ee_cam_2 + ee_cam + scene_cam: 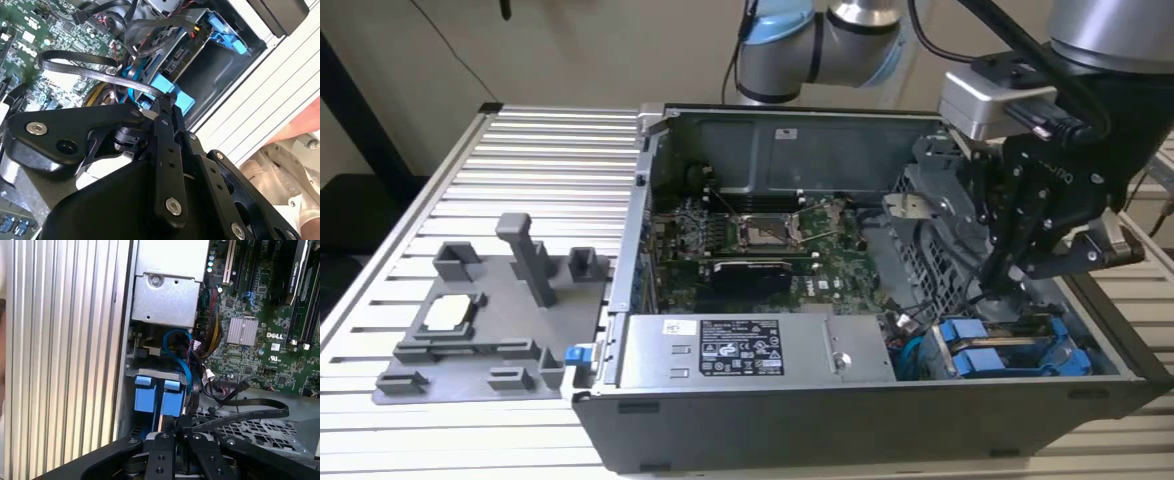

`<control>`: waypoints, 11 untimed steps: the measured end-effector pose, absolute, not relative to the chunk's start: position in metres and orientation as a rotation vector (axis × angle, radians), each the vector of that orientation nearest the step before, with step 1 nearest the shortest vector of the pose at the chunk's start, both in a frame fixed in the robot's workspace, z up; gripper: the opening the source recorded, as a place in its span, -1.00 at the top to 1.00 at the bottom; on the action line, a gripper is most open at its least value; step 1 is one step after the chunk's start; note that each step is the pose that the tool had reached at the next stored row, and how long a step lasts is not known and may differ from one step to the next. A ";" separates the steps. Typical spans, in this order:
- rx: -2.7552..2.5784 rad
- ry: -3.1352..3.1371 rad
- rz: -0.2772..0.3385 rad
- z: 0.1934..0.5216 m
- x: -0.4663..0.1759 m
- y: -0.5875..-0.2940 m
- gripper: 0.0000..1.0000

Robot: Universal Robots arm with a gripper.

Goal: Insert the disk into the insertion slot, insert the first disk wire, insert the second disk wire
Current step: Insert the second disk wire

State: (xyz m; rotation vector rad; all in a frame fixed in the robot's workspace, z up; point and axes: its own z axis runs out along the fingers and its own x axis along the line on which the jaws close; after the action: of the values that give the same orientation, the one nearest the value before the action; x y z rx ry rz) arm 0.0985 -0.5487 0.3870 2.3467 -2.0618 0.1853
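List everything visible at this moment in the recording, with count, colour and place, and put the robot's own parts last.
Computer case: one, dark grey, open, on the slatted table.
Slatted table: one, silver.
Motherboard: one, green, in the case.
Power supply: one, grey with white sticker, along the case's near wall.
Disk: blue carriers, in the bay at the exterior view's right.
Fixture plate: one, grey, exterior view's left.
Flat cable: black, its end held in the gripper's fingertips.
Arm: one, silver-blue.
Gripper: one, black, over the disk bay.

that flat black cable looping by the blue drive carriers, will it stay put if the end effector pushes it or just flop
The flat black cable probably flops: it is thin, ribbon-like and already sags in a loose loop. It may spring back, since the loop holds a curve. The end effector holds its end, beside the blue carriers.
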 end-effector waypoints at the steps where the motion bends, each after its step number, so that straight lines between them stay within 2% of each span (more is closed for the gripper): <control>1: 2.345 -2.060 0.181 0.387 0.100 -0.551 0.68; 11: 2.331 -2.045 0.140 0.387 0.120 -0.570 0.68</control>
State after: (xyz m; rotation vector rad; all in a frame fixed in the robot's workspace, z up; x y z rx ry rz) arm 0.1200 -0.5703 0.3870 2.3315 -2.0450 0.1399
